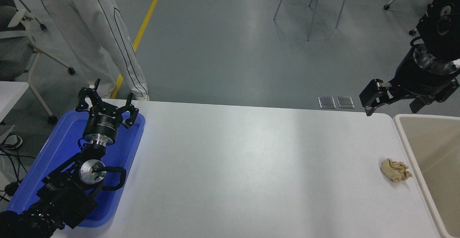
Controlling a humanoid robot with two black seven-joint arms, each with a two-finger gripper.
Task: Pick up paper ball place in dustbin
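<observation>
Right gripper (373, 99) hangs high past the table's far right corner, well apart from the ball (395, 170); only one finger shows clearly, so I cannot tell whether it is spread or closed. Ball lies on the table (230, 166) just beside the bin (404, 137) rim, so the carry looks short once it is grasped. Left gripper (107, 106) sits parked over the blue tray (64, 141), fingers spread, holding nothing.
</observation>
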